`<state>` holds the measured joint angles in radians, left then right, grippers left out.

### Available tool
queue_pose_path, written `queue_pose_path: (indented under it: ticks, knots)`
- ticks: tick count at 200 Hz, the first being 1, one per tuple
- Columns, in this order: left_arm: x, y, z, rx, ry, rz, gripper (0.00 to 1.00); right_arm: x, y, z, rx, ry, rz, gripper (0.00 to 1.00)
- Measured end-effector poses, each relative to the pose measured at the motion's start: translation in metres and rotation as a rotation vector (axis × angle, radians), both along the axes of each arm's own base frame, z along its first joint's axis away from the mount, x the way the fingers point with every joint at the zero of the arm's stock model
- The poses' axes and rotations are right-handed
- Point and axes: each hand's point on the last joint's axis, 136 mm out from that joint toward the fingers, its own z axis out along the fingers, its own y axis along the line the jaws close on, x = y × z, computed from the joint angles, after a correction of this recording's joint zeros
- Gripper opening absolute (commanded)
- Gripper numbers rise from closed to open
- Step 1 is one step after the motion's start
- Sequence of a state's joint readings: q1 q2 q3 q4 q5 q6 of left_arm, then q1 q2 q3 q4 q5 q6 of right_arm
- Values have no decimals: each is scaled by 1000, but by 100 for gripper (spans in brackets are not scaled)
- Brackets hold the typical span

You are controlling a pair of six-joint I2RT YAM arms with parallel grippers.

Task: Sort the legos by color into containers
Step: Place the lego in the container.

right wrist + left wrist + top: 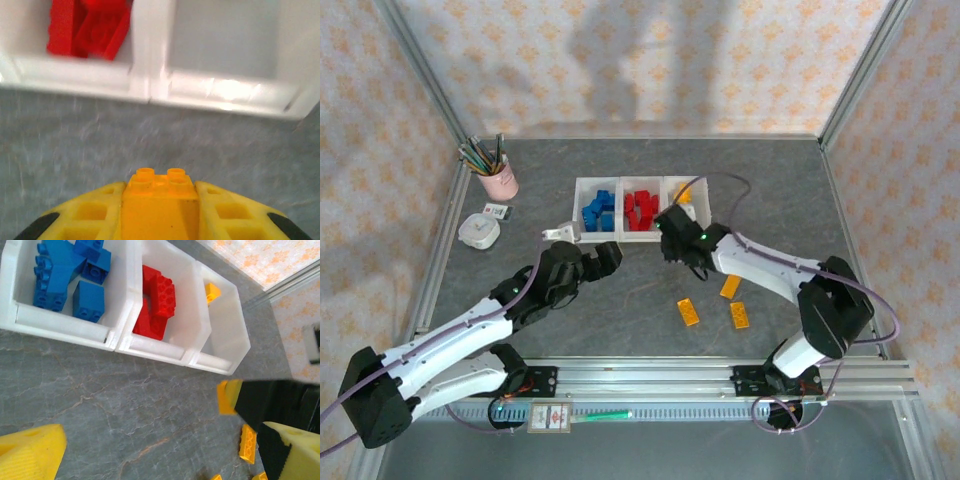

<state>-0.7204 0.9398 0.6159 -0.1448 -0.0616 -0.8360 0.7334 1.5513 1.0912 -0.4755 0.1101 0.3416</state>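
Orange legos [690, 312], three on table [620, 330], one in right tool [159, 200]

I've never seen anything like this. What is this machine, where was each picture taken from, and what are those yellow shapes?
Two robot arms are bolted to a table. One picture looks down on both; the other two come from cameras on their wrists, so the yellow shapes are each arm's own fingers. The right gripper pinches an orange brick near the white bins, which hold blue bricks, red bricks and one orange piece. The left gripper is open and empty. Three more orange bricks lie loose on the table.
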Motion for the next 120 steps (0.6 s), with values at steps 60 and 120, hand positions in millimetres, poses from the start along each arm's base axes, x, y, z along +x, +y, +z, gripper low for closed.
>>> queue_pose_path:
  ticks: [60, 120]
  knots:
    - [14, -12, 11, 38, -18, -25, 99, 72, -23, 22, 17, -63, -110, 29]
    - [19, -17, 9, 64, -17, -36, 99, 116, -35, -25, -21, 1, -150, 29]
